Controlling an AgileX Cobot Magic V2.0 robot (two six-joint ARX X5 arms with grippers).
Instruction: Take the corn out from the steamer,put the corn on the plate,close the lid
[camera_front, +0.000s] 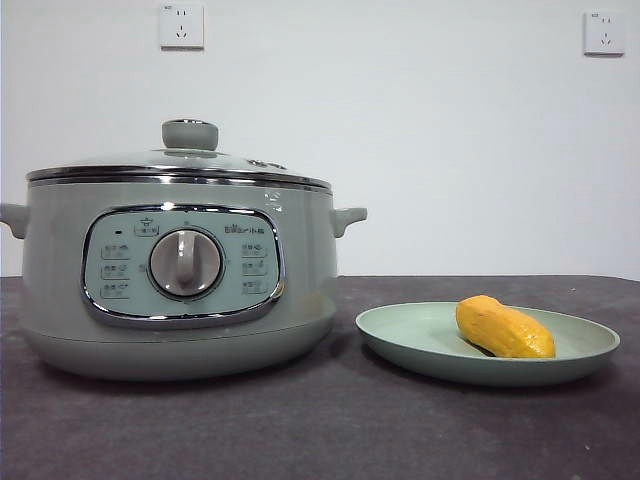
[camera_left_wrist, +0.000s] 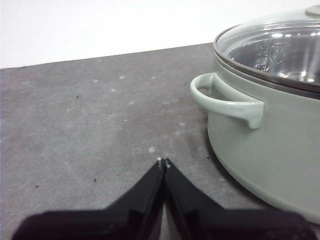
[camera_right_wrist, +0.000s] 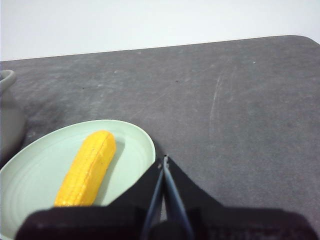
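Corn (camera_front: 504, 327) lies on the plate (camera_front: 400, 335), just right of the steamer (camera_front: 60, 280); lid (camera_front: 180, 165) sits on the pot. My left gripper (camera_left_wrist: 163, 161) is pinched closed, empty, above the table (camera_left_wrist: 90, 115) near the steamer's side handle (camera_left_wrist: 227, 102). My right gripper (camera_right_wrist: 164, 159) is closed too, empty, over the plate's edge beside the corn.

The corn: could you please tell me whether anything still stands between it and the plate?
Nothing does: the corn already lies on the plate, and the lid sits closed on the steamer.
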